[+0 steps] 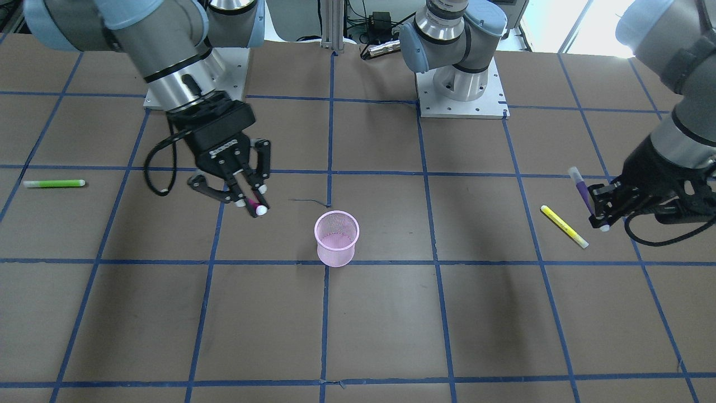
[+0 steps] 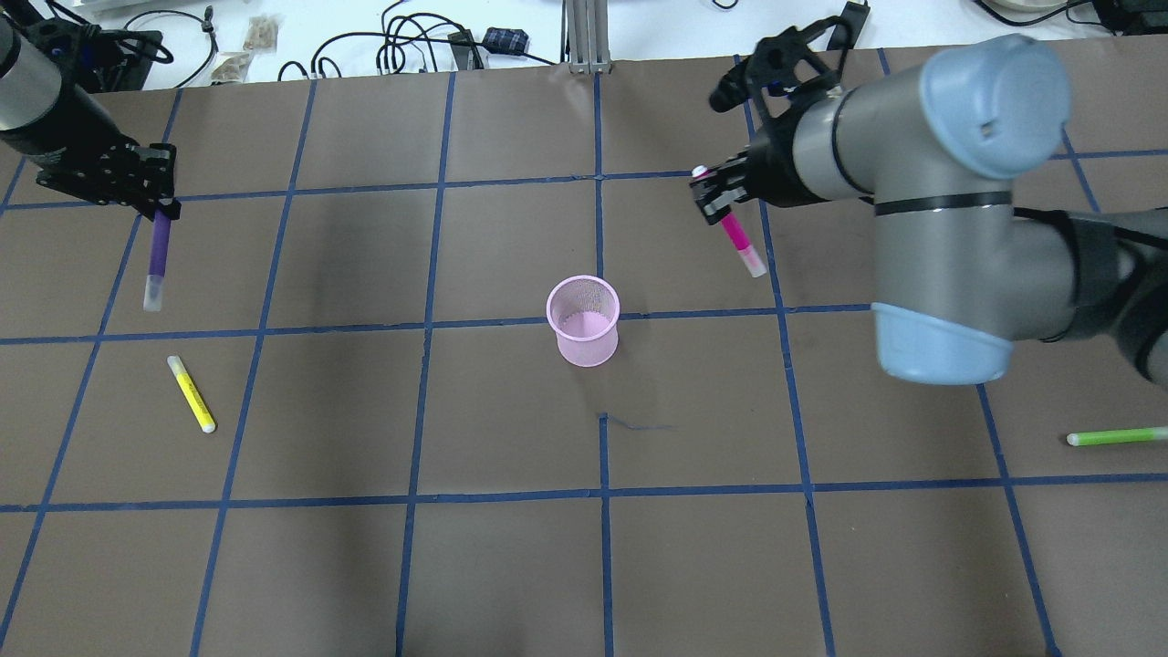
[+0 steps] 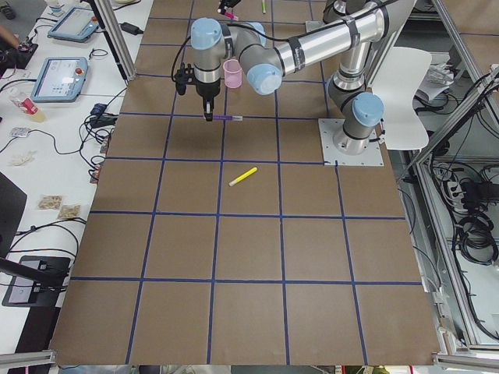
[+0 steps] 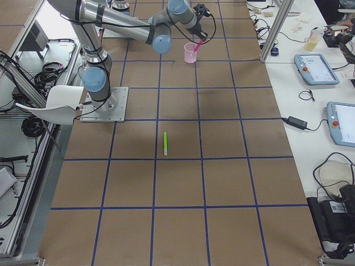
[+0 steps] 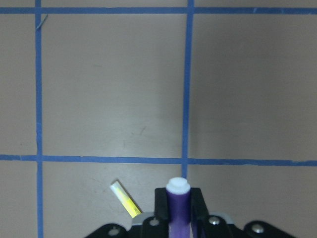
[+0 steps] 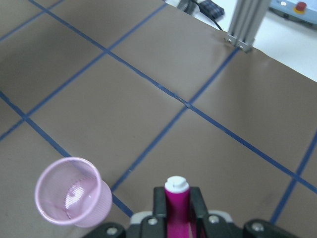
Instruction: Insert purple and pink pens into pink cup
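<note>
Near the middle of the bench stands one pink mesh cup, upright with its mouth up. Four pens show in all: one purple pen, one pink pen, one yellow highlighter and one green highlighter. Both task pens are held off the surface and outside the cup, well apart from it, one on either side. The left gripper pinches the purple pen over the robot's left half of the bench, closer to the operators' edge than the cup. Its fingers clamp just behind the white butt end. The pen's long axis runs across the bench, about level in the left side view, with the clear-capped end pointing toward the robot's edge. The right gripper pinches the pink pen the same way, white butt end toward the operators' edge. Its clear cap points toward the robot's edge, slanted a little toward the right end; how steeply it tilts I cannot tell. The left arm stretches out over the left half with its gripper pointing down at the bench. The right arm is bent, its big elbow raised over the right half and its gripper tipped forward and down toward the operators' edge. The yellow highlighter lies flat near the left gripper, on the side toward the robot's edge. The green highlighter lies flat toward the bench's right end.
</note>
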